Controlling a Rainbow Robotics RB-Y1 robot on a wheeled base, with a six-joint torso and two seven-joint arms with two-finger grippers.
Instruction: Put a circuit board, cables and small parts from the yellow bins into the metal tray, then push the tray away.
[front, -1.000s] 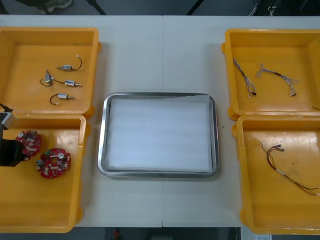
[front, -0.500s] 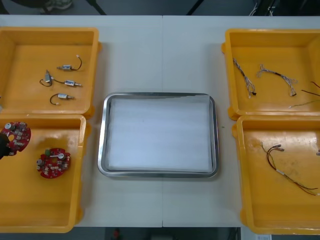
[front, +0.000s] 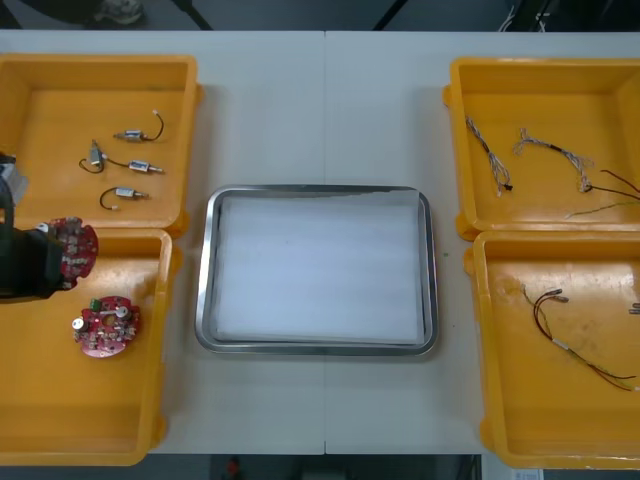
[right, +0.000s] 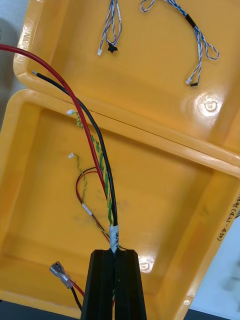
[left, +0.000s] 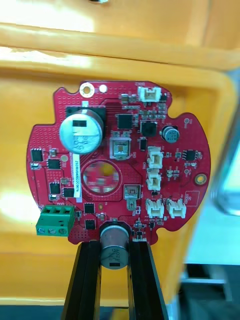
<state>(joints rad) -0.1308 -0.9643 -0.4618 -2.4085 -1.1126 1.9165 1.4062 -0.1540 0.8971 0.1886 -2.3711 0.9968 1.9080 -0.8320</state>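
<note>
My left gripper (front: 55, 258) is at the table's left edge, above the wall between the two left yellow bins. It is shut on a round red circuit board (front: 76, 250); in the left wrist view its fingers (left: 90, 280) clamp the board (left: 120, 165) at its edge, either side of a small metal cylinder. A second board (front: 105, 325) lies in the near left bin (front: 90, 420). My right gripper (right: 114, 252) is shut on a red, black and yellow cable (right: 95, 145) above the near right bin (right: 165, 200). The cable's loose ends (front: 612, 192) reach in at the right edge. The metal tray (front: 205, 270) is between the bins.
Small metal parts (front: 130, 165) with short black leads lie in the far left bin. Two blue and white cables (front: 490, 155) rest in the far right bin (front: 470, 80). Another red and black cable (front: 560, 325) lies in the near right bin.
My left gripper has lifted one circuit board off the near left bin's floor and carried it right, toward the tray. The cable ends at the right edge came into view and shifted slightly.
</note>
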